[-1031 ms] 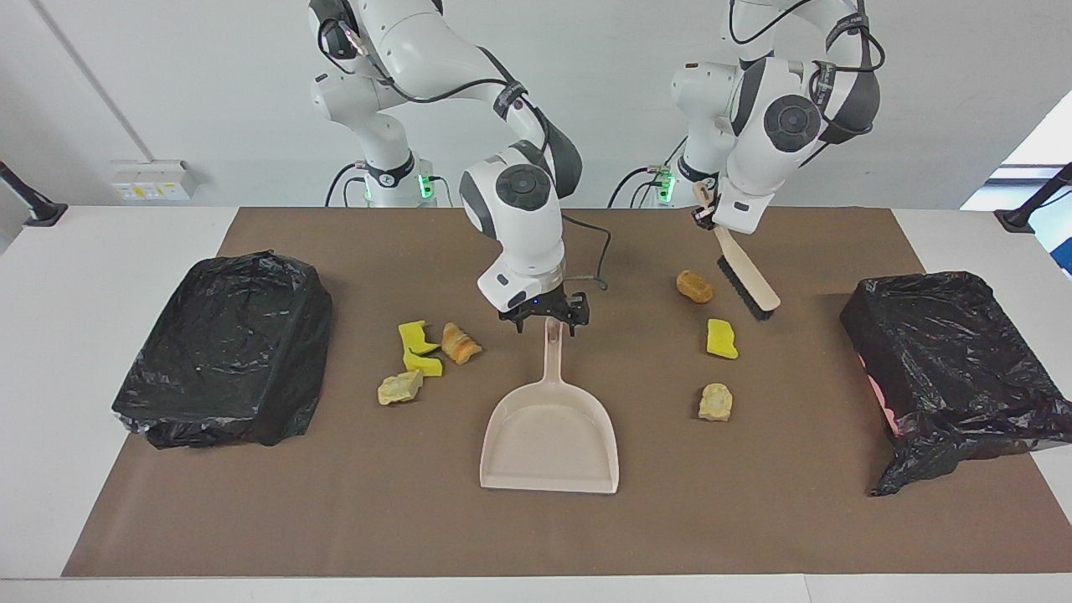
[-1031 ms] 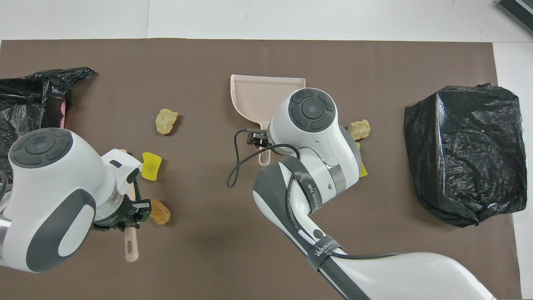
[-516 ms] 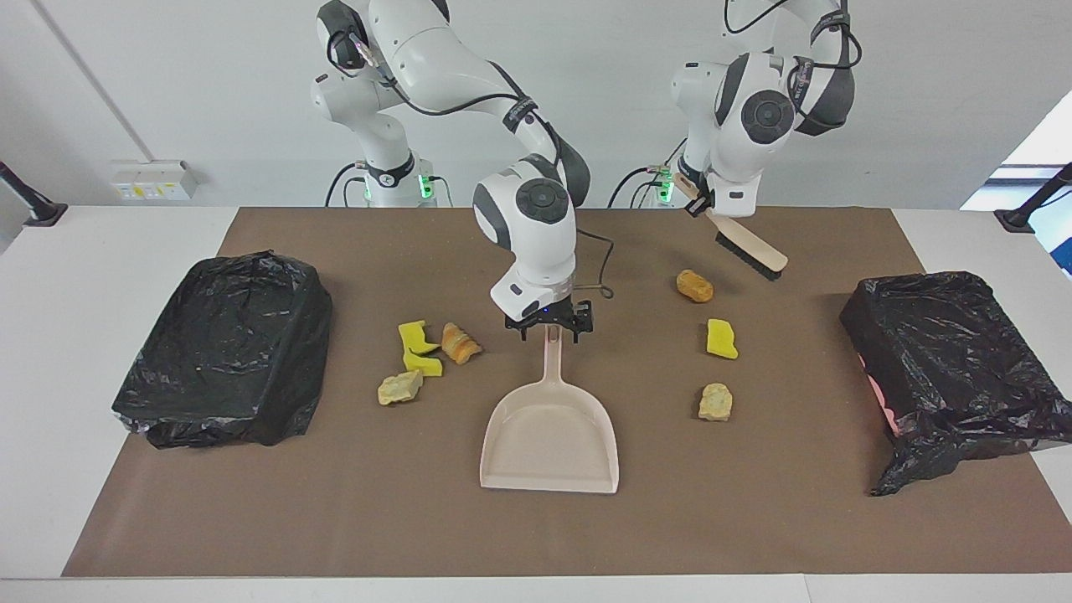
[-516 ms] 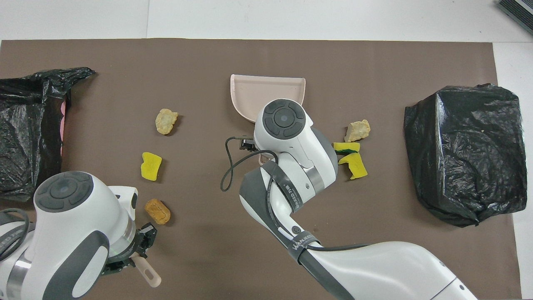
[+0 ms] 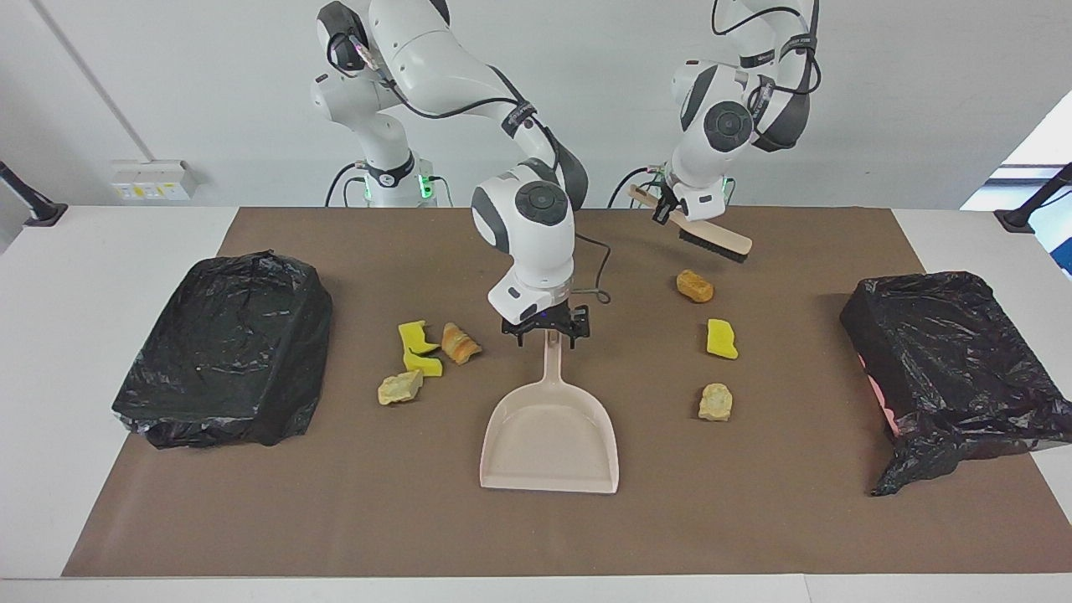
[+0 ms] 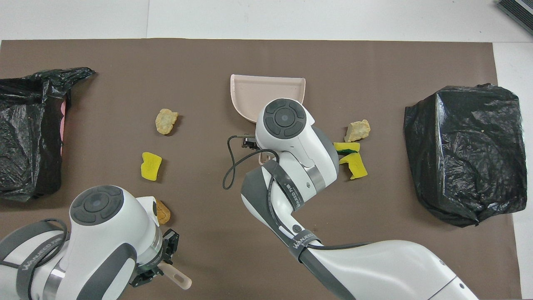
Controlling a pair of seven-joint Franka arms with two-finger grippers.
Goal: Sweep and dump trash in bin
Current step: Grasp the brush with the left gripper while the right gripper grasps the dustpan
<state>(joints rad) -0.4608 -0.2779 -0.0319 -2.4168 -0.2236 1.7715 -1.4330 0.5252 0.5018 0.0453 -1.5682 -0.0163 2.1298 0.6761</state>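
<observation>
Facing view is showing you the setup step: tools in hand or nearly so, no sweeping begun. Your left gripper (image 5: 670, 203) is clamped on the handle of the beige wooden brush with black bristles (image 5: 708, 237), carrying it in the air over the robots' edge of the brown paper mat (image 5: 754, 519), above and well clear of the trash. Your right gripper (image 5: 546, 328) is sitting with its fingers spread on either side of the upper handle of the pale beige plastic dustpan (image 5: 550, 440), which is lying flat on the mat with its mouth pointing away from the robots (whether the fingers are already touching the handle, you cannot tell from here).

The trash is lying loose in two groups. Toward the left arm's end: a tan-brown foam chunk (image 5: 694, 286), a bright yellow sponge piece (image 5: 722, 338) and a pale beige chunk (image 5: 715, 402). Toward the right arm's end, just beside the dustpan handle: two yellow sponge scraps (image 5: 419, 347), an orange-striped piece (image 5: 460, 343) and another pale beige chunk (image 5: 399, 388). Black-bagged bins are standing at both ends, one by the right arm (image 5: 226, 347) and one by the left (image 5: 955, 368).

Next, you are probably looking at closing the right fingers on the handle and turning the pan's mouth toward one group, then bringing the bristles down to the mat beside that group, away from the pan. Watch the light foam; it is likely to roll or hop.
</observation>
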